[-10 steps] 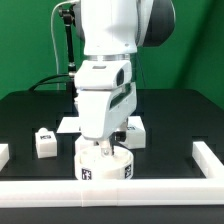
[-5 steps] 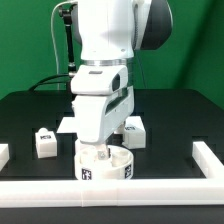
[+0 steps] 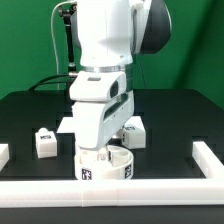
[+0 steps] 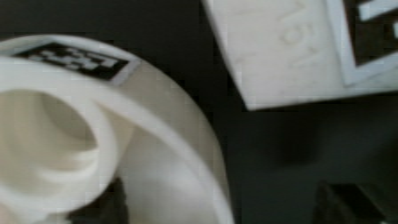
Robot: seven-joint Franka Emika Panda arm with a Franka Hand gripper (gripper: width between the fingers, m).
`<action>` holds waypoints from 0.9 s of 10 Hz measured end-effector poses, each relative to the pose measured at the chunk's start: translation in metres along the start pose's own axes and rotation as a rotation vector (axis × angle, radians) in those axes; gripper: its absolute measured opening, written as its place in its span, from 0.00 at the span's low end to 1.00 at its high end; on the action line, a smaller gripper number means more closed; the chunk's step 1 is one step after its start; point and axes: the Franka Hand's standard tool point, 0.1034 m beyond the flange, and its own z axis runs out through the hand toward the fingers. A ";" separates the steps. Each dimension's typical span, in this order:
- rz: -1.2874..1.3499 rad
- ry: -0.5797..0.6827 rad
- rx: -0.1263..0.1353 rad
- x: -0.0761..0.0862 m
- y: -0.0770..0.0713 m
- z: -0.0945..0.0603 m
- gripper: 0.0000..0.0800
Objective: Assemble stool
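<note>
Over the last second the arm's hand section has come down a little, while the seat and loose legs have not shifted. Nearest the camera runs the long white front rail [image 3: 150,193], and the round stool seat [image 3: 105,170] sits just behind it, probably pushed there so the rail braces it against turning. The gripper [image 3: 101,150] reaches straight down into the seat's open top; the wrist view, blurred, shows the seat's curved rim [image 4: 160,110] and one of its tags close by, and part of a tagged white leg. The fingers are still well apart and closing. Judging by the closing fingers, this looks like the seat being gripped. Farther back, one loose leg [image 3: 43,142] stands on the black table [image 3: 170,120] toward the exterior view's left, another leg [image 3: 135,131] toward its right behind the hand, both apart from the seat. The marker board [image 3: 67,124] lies beyond. The arm stands upright, its wrist vertical over the seat.
</note>
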 end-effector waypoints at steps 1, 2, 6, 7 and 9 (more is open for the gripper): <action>0.000 0.000 0.000 0.000 0.000 0.000 0.52; 0.000 0.000 0.000 0.000 0.000 0.000 0.29; 0.000 0.000 0.000 0.000 0.000 0.000 0.04; 0.000 0.000 0.000 0.000 0.000 0.000 0.04; 0.000 0.000 0.000 0.000 0.000 0.000 0.04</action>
